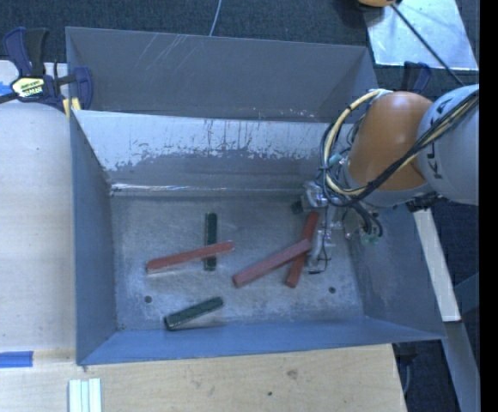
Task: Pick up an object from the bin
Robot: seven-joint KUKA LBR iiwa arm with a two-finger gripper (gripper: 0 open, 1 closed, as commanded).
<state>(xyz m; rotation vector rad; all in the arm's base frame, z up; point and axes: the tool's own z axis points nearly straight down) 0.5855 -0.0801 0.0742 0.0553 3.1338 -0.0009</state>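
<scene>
A: Where is the gripper (320, 257) now?

B: It is low in the bin (90, 230), at two crossed red bars. The steep bar (309, 227) lies just beside it, and the long bar (266, 267) runs away from it toward the bin's middle.

A: Does it hold one?

B: That cannot be told. How far it is open is hidden, and no bar is seen inside it.

A: What can go wrong?

B: The bars cross just beside it, so it may close on both. It may also catch only an end, and then the bar can swing and slip out.
</scene>
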